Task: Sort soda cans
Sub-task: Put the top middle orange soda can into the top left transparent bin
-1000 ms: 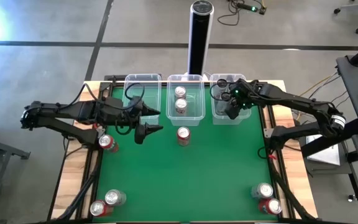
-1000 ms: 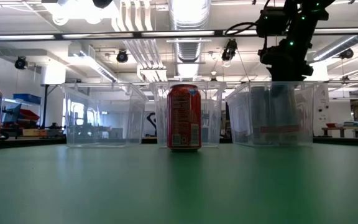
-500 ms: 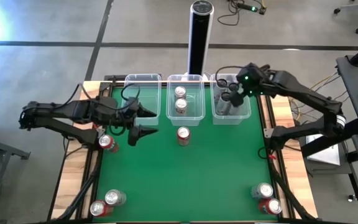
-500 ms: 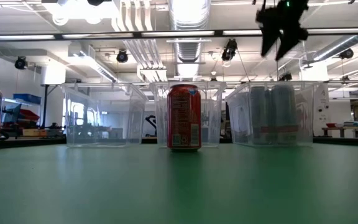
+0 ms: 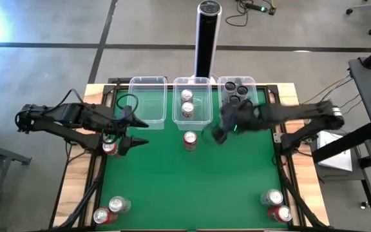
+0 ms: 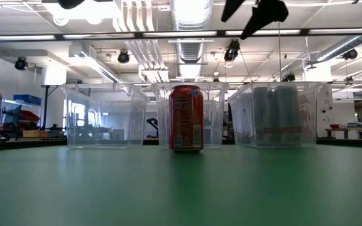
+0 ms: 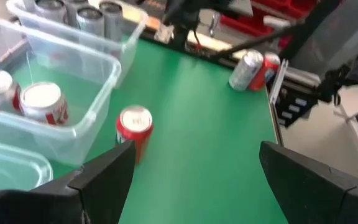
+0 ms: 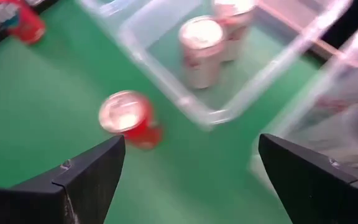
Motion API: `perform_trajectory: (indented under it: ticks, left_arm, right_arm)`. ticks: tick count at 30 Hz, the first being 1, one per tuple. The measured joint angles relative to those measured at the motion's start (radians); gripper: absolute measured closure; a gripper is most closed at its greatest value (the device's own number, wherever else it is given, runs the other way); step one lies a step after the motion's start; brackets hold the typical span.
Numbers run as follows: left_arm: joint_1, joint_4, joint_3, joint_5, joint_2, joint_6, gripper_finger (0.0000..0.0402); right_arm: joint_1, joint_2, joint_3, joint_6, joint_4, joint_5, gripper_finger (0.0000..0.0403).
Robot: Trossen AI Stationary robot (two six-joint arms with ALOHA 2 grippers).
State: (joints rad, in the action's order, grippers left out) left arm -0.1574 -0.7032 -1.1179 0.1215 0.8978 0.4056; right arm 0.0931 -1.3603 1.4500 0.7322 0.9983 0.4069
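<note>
Green matting (image 5: 192, 187) covered the table, with three clear tubs lined along the far edge in front of a tall black post (image 5: 207, 32). The right gripper (image 5: 219, 134) had just swung away from the right tub (image 5: 255, 120), where it had hung a second earlier, and was now above the mat beside the lone red can (image 5: 190, 140) standing just in front of the middle tub (image 5: 209, 121). Its fingers were spread wide and empty in the right wrist view, so the last drop-off looked finished and that red can seemed the next target. The left gripper (image 5: 134, 142) had drawn back toward the left edge, fingers also wide and carrying nothing, close to another red can (image 5: 110, 147) there.

On the count: the right tub held about four dark-topped cans (image 5: 236, 87), though the arm hid part of it. The middle tub held two silver-white cans (image 5: 187, 103); the left tub (image 5: 136, 120) held none. Loose on the table were the centre red can, the red one by the left gripper, two cans (image 5: 110, 211) at the near left corner and two cans (image 5: 275, 206) at the near right. Six looked unsorted.
</note>
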Motion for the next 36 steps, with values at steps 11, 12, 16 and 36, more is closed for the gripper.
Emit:
perform_trajectory:
  ticks: [11,12,16,36]
  left_arm:
    - [-0.099,-0.007,0.088,0.059,0.000,0.020,0.0074]
    - [-0.107,0.018,0.105,0.084,0.001,0.032,0.0074]
    - [-0.146,0.087,0.159,0.156,-0.005,0.090,0.0074]
    - [-0.435,0.528,0.588,0.532,0.090,0.313,0.0074]
  right_arm:
    - [0.242,-0.336,0.150,0.108,-0.012,0.139,0.0039]
    - [0.240,-0.359,0.150,0.080,-0.008,0.137,0.0039]
    - [0.196,-0.455,0.149,-0.065,0.013,0.066,0.0039]
    - [0.089,-0.608,0.107,-0.508,-0.126,0.037,0.0039]
